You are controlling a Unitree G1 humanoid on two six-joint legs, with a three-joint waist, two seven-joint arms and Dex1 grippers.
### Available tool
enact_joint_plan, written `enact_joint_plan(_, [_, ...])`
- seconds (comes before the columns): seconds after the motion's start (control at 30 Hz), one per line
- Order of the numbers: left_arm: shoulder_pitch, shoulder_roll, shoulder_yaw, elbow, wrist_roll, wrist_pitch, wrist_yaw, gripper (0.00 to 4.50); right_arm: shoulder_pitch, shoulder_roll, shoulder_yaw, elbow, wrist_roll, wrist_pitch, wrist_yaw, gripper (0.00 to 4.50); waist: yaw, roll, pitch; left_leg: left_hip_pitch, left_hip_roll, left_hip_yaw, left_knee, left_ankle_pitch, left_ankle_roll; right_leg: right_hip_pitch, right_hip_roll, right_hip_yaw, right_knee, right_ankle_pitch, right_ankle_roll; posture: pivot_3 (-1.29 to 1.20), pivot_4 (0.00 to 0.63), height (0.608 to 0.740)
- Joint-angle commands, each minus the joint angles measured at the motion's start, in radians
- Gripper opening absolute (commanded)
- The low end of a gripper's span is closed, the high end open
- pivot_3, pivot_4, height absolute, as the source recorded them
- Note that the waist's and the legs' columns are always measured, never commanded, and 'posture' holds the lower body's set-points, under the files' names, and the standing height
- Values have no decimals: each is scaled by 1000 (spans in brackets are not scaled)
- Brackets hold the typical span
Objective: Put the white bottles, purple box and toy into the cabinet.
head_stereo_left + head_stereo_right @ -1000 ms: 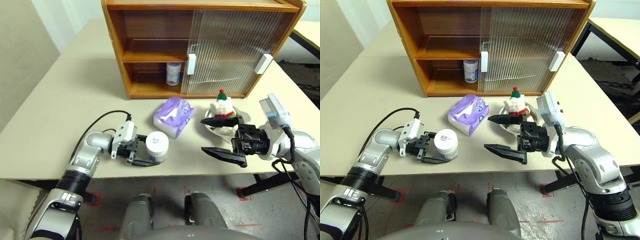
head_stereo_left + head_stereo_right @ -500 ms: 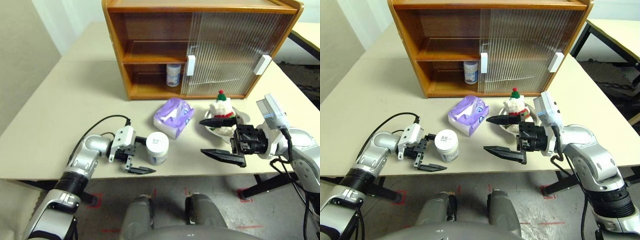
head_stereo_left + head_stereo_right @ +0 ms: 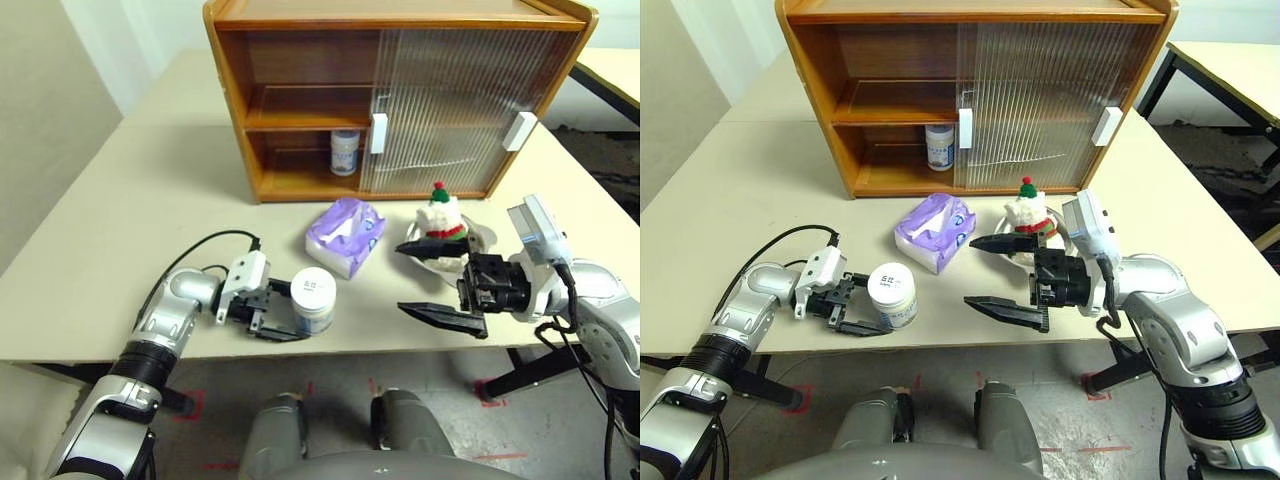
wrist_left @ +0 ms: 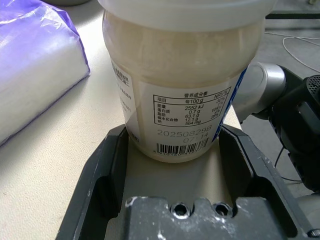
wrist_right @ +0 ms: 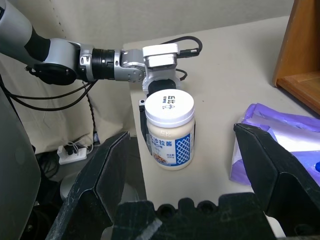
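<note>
One white bottle stands upright near the table's front edge, and my left gripper is shut on it, a finger pressed to each side of its lower body. A second white bottle stands on the lower shelf of the cabinet, in its open left half. The purple box lies on the table between cabinet and bottle. The toy sits in its glass dish to the right. My right gripper hangs open just in front of the dish, pointing toward the bottle, holding nothing.
Both ribbed sliding doors cover the cabinet's right half. A black cable loops on the table from my left wrist. The table's front edge runs right below both grippers. Another table stands at the far right.
Half a second ago my left gripper stood wide open beside the bottle; its fingers have closed on the bottle again. The right gripper has stayed in place, open.
</note>
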Motion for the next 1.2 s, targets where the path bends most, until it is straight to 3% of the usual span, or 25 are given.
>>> enact_joint_plan(0.03, [11, 9, -7, 21, 5, 20, -20, 3037, 9, 5, 15, 5, -10, -17, -5, 4500, -2, 1, -1, 0, 0, 0, 0, 0, 0, 0, 0, 0, 0, 0, 0, -96, 0, 740])
enact_joint_plan(0.2, [4, 7, 25, 13, -30, 43, -22, 3037, 16, 14, 23, 8, -19, -24, -8, 4500, -11, 0, -3, 0, 0, 0, 0, 0, 0, 0, 0, 0, 0, 0, 0, -96, 0, 740])
enact_joint_plan(0.63, [-30, 15, 258, -39, -213, 127, 28, 3037, 14, 39, 24, 10, -6, -26, -25, 4500, -11, 0, -3, 0, 0, 0, 0, 0, 0, 0, 0, 0, 0, 0, 0, -75, 0, 740])
enact_joint_plan(0.9, [-181, -54, 253, 10, -70, 163, 329, 3037, 20, 84, 35, 9, -20, -32, -72, 4500, 11, -3, -4, -1, -1, -1, 2, 0, 0, 1, -1, 0, 0, 2, 3, -72, 0, 740])
enact_joint_plan(1.2, [-388, -216, 192, 257, 140, 140, 688, 3037, -12, 124, 27, 13, -56, -55, -169, 4500, 9, -4, -4, -2, -2, -1, 3, 0, 0, 1, 0, 0, 0, 6, 10, -98, 0, 740])
